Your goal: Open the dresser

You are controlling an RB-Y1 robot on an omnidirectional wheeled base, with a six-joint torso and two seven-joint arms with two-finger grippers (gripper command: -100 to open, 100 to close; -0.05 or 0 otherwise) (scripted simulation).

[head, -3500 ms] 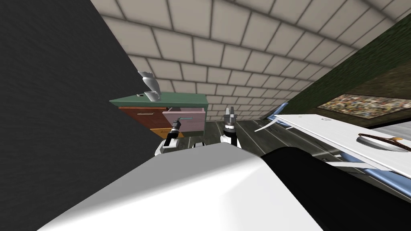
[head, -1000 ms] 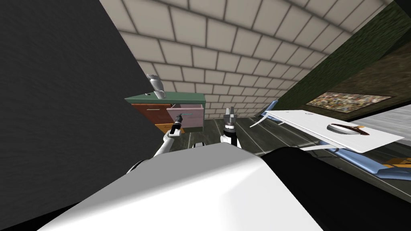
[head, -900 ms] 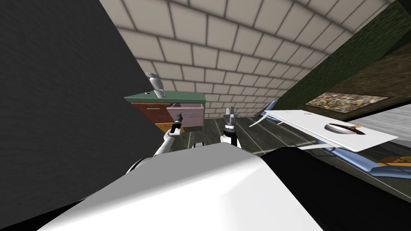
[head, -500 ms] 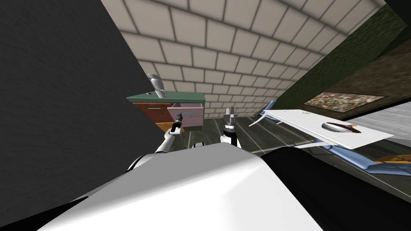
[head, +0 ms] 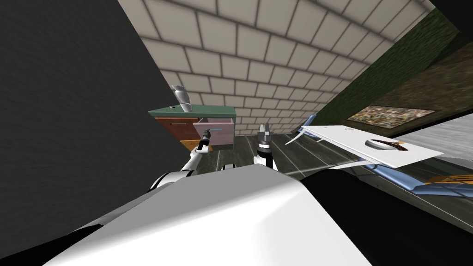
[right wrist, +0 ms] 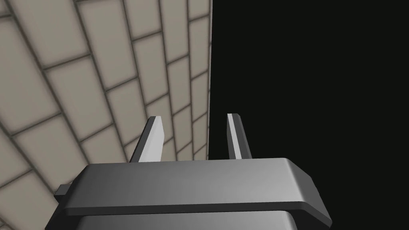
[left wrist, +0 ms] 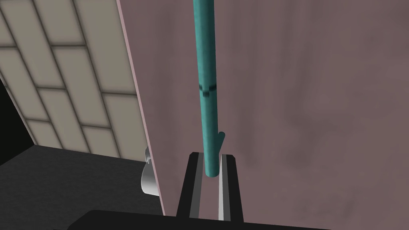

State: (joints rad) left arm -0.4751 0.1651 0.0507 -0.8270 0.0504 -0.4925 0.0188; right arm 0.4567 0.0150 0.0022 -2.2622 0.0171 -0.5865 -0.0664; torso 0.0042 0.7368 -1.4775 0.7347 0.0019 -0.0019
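The teal handle (left wrist: 207, 88) of the pink drawer (head: 221, 135) is clamped near its end by the left gripper (left wrist: 211, 156). The drawer is seen standing out from the green-topped dresser (head: 203, 112), set far left against the brick wall (head: 277, 55). The right gripper (right wrist: 195, 117) is held spread apart, right of the dresser

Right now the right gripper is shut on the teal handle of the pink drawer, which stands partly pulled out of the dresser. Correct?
Not the right one. The left wrist view shows the left gripper shut on the teal handle of the pink drawer. The right gripper is open and holds nothing. The rest is right: in the head view the drawer stands partly pulled out of the dresser.
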